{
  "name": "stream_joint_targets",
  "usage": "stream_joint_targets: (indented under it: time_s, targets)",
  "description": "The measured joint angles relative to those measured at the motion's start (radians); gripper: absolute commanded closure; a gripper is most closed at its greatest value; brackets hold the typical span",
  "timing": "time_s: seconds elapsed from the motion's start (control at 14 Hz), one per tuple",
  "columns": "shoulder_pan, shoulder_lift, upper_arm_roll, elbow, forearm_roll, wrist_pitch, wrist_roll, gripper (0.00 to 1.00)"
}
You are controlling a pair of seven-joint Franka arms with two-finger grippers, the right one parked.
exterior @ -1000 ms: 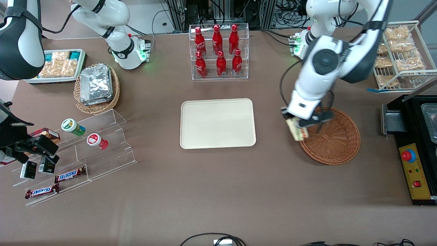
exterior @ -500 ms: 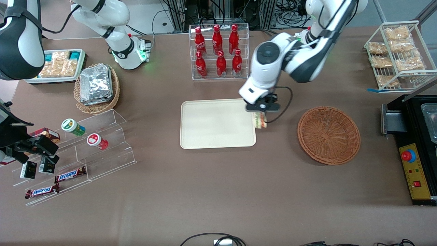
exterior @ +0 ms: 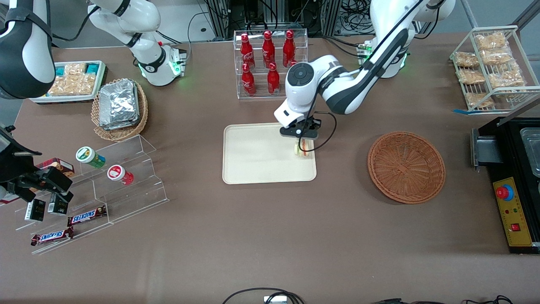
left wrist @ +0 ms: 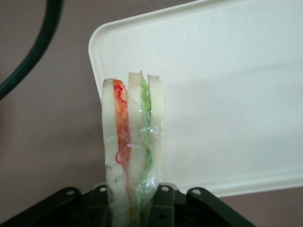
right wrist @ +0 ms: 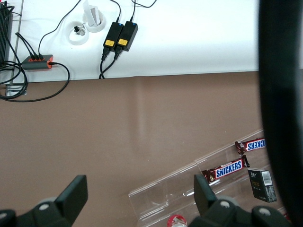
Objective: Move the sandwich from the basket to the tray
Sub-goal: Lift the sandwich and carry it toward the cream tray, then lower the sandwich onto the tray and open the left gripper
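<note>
The step in hand was the carry's end: the left arm's two-finger gripper (exterior: 302,142) hung over the flat cream-beige rectangular tray (exterior: 253,154) with rounded corners, above the tray's edge nearest the round reddish-brown woven wicker basket (exterior: 406,167), and it was clamped on the small clear-wrapped triangular sandwich (exterior: 303,149) of white bread with red, green and orange filling. The wrist view showed the sandwich (left wrist: 133,142) standing out of the gripper (left wrist: 135,208) on edge, its three bread layers pointing away from the camera, with one rounded corner of the tray (left wrist: 227,71) beneath it. The basket lay well apart from the tray, toward the working arm's end of the table, and held nothing that could be seen.

By my judgement the next move called for a short descent until the sandwich met the tray, then a release. Because it hung close to the rim, a small shift toward the tray's middle would make the drop safer, since a wedge let go on edge is likely to topple flat.

Hard to make out: whether the sandwich already touched the tray or hung just above it. The fingertips were hidden by the wrapper in the wrist view and by the sandwich in the front view.
</note>
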State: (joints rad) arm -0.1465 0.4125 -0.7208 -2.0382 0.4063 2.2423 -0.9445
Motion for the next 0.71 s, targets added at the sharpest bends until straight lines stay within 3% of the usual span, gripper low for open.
stream_joint_targets:
  time_s: [0.29, 0.57, 0.64, 0.71]
  targets:
    - [-0.03, 0.13, 0.001, 0.06, 0.105, 0.002, -0.09, 1.0]
    - [-0.033, 0.206, 0.001, 0.087, 0.142, 0.015, -0.093, 1.0]
    - [-0.034, 0.215, 0.001, 0.088, 0.144, 0.018, -0.093, 0.86]
    - [-0.035, 0.22, 0.001, 0.089, 0.144, 0.019, -0.095, 0.6]
